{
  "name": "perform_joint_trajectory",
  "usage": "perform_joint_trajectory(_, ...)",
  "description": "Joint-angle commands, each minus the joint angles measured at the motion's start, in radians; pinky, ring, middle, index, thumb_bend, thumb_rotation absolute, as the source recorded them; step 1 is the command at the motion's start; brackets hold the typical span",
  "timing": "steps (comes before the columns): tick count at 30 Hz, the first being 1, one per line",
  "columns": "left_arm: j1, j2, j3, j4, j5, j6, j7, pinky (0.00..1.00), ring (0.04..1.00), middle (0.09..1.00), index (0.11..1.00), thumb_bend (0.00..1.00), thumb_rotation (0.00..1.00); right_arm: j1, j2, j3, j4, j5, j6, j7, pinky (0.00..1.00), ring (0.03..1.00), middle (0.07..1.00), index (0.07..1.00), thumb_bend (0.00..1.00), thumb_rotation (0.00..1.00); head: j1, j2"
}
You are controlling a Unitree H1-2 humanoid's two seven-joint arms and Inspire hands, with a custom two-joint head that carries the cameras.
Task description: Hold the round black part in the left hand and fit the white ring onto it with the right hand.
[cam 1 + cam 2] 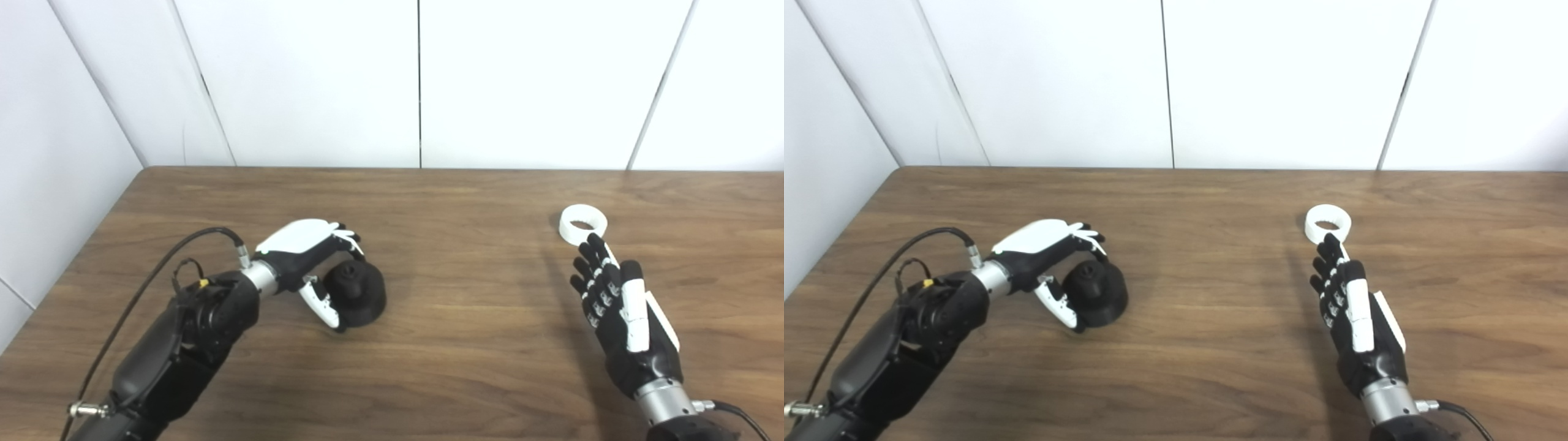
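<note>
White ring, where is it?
The white ring lies flat on the table, right side, just beyond the open right hand's fingertips.

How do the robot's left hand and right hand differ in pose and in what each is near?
The left hand curls around the round black part, fingers over it and thumb beside it; the right hand is flat and open, holding nothing. The left hand lies sideways, while the right hand points away toward the white ring, fingertips just short of it. Both are over the wooden table.
</note>
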Motion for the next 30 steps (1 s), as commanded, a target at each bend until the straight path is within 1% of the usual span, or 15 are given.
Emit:
perform_joint_trajectory(1,-0.013,-0.006,-0.016,-0.035,0.031,-0.021,0.0,1.0,1.0,0.937,0.658,0.97,0.19,-0.021,0.01,0.003,-0.032,0.006,-0.03,0.006,1.0,1.0,1.0,1.0,0.69,1.0,-0.002,0.002)
perform_joint_trajectory(7,0.003,-0.036,-0.064,-0.068,0.06,-0.036,-0.012,1.0,1.0,0.94,0.66,0.98,0.2,-0.016,0.016,0.006,-0.045,-0.001,-0.016,-0.003,1.0,1.0,1.0,1.0,0.69,1.0,-0.005,0.006)
perform_joint_trajectory(10,0.009,-0.054,-0.083,-0.081,0.066,-0.043,-0.019,1.0,1.0,0.945,0.66,0.96,0.22,-0.017,0.017,0.006,-0.039,0.006,-0.025,0.003,1.0,1.0,1.0,1.0,0.69,1.0,-0.012,0.008)
perform_joint_trajectory(14,0.018,-0.084,-0.107,-0.098,0.083,-0.05,-0.029,1.0,1.0,0.944,0.653,0.96,0.21,-0.016,0.028,0.008,-0.044,0.002,-0.015,-0.006,1.0,1.0,1.0,1.0,0.7,1.0,-0.015,0.01)
perform_joint_trajectory(17,0.019,-0.105,-0.128,-0.111,0.098,-0.052,-0.039,1.0,1.0,0.941,0.654,0.97,0.2,-0.014,0.034,0.01,-0.048,-0.001,-0.011,-0.01,1.0,1.0,1.0,0.997,0.68,1.0,-0.02,0.011)
perform_joint_trajectory(23,0.024,-0.141,-0.152,-0.124,0.101,-0.055,-0.051,1.0,1.0,0.94,0.655,0.96,0.19,-0.014,0.04,0.014,-0.053,-0.002,-0.003,-0.015,1.0,1.0,1.0,0.992,0.68,1.0,-0.034,0.016)
perform_joint_trajectory(27,0.024,-0.153,-0.165,-0.123,0.096,-0.063,-0.057,1.0,1.0,0.944,0.655,0.96,0.21,-0.016,0.036,0.02,-0.052,-0.008,-0.009,-0.016,1.0,1.0,1.0,0.996,0.69,1.0,-0.044,0.017)
perform_joint_trajectory(30,0.024,-0.159,-0.169,-0.121,0.091,-0.064,-0.06,1.0,1.0,0.949,0.655,0.95,0.2,-0.015,0.037,0.023,-0.05,-0.015,-0.011,-0.02,1.0,1.0,1.0,0.992,0.69,1.0,-0.049,0.016)
